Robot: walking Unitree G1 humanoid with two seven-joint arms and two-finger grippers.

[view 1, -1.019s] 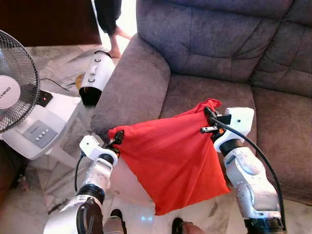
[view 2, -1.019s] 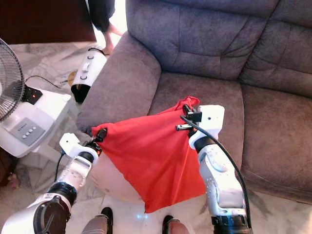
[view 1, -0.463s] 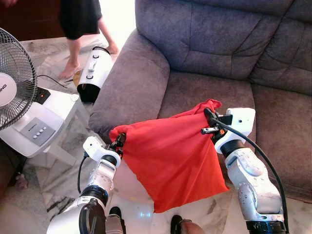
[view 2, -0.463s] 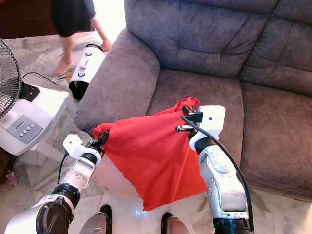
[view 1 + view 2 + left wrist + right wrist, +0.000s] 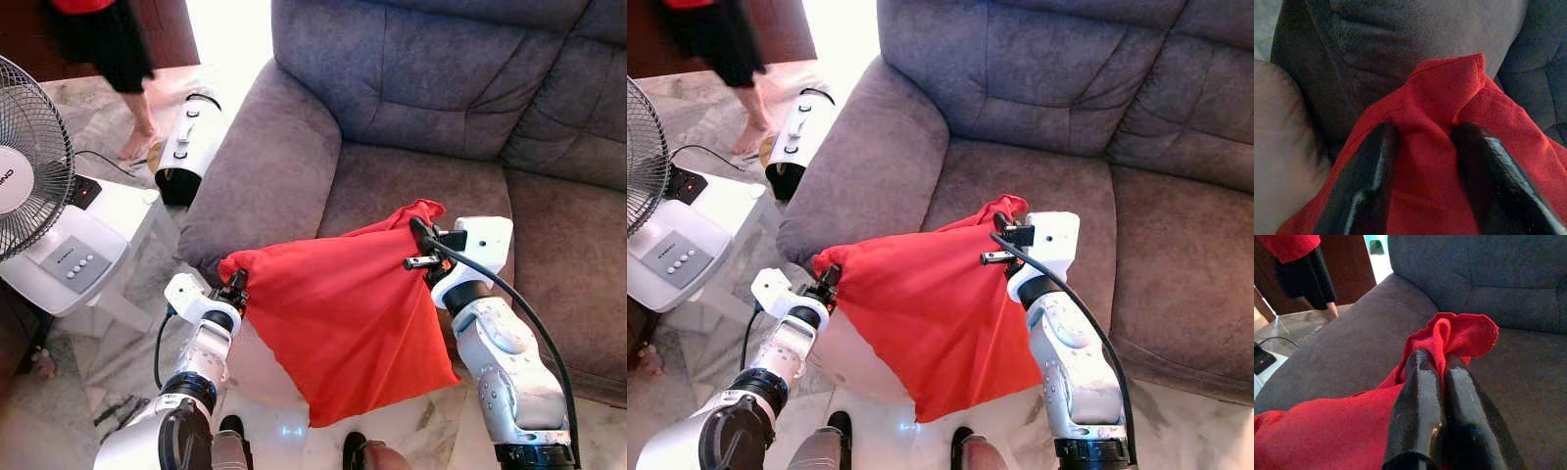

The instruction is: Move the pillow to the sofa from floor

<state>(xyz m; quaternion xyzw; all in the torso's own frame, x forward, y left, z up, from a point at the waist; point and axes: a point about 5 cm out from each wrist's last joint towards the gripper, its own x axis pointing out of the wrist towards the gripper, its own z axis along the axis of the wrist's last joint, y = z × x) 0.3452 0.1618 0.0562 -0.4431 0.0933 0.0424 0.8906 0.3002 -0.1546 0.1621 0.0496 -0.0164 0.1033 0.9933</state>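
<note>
red pillow [image 5: 343, 323] hanging low in the middle of the frame, stretched between both arms, above the floor [image 5: 118, 362] and in front of the sofa [image 5: 411, 176], not yet resting on the seat cushion. left gripper [image 5: 235, 289] at the pillow's left corner, the cloth between its parted fingers [image 5: 1366, 186]. right gripper [image 5: 423, 247] pinched tight on the upper right corner, fingers [image 5: 1420, 406] closed over a red ruffle. almost nothing changed over the last second: same hold and much the same height, left corner shifted only slightly near the armrest [image 5: 265, 166]. only the person [image 5: 108, 59] at upper left walking past the fan [image 5: 29, 166], out of the way. probably a pause in mid-carry; lift done, forward reach and release onto the seat left to do.
</note>
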